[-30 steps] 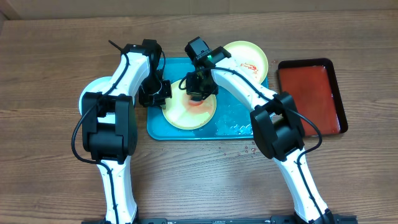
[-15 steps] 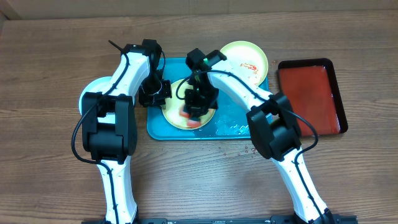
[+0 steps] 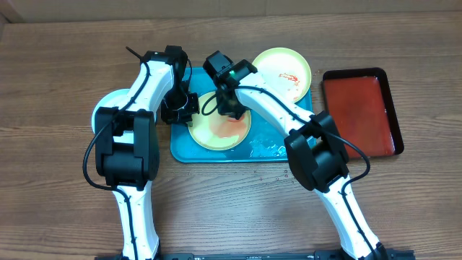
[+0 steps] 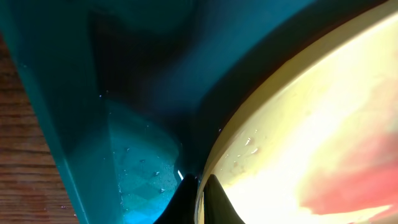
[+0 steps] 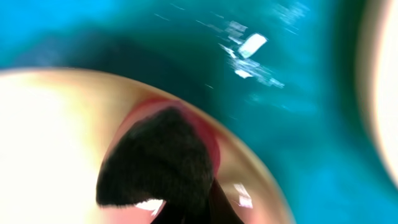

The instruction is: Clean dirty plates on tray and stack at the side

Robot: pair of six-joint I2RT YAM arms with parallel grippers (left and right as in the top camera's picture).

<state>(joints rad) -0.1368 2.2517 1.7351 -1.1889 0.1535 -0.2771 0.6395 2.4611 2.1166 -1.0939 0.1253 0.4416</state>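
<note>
A pale yellow-green plate (image 3: pixel 216 133) with a red smear lies on the turquoise tray (image 3: pixel 278 133). My left gripper (image 3: pixel 180 108) is shut on the plate's left rim; the left wrist view shows its fingers (image 4: pixel 199 198) pinching the rim of the plate (image 4: pixel 311 106). My right gripper (image 3: pixel 229 105) is over the plate's far edge, shut on a dark scrub pad with a pink edge (image 5: pixel 161 162) that presses on the plate (image 5: pixel 50 137). A second yellow-green plate (image 3: pixel 285 68) with red sauce overhangs the tray's far right corner. A pale blue-white plate (image 3: pixel 108 105) lies on the table at the left.
A smaller red tray with a dark rim (image 3: pixel 361 112) lies on the table to the right. Water drops sit on the turquoise tray's front right part (image 3: pixel 266 148). The wooden table (image 3: pixel 58 188) surrounds everything.
My right gripper moved with the scrub pad from the plate's front middle back to its far edge. The red smear looks more spread out. The left gripper has not moved.
</note>
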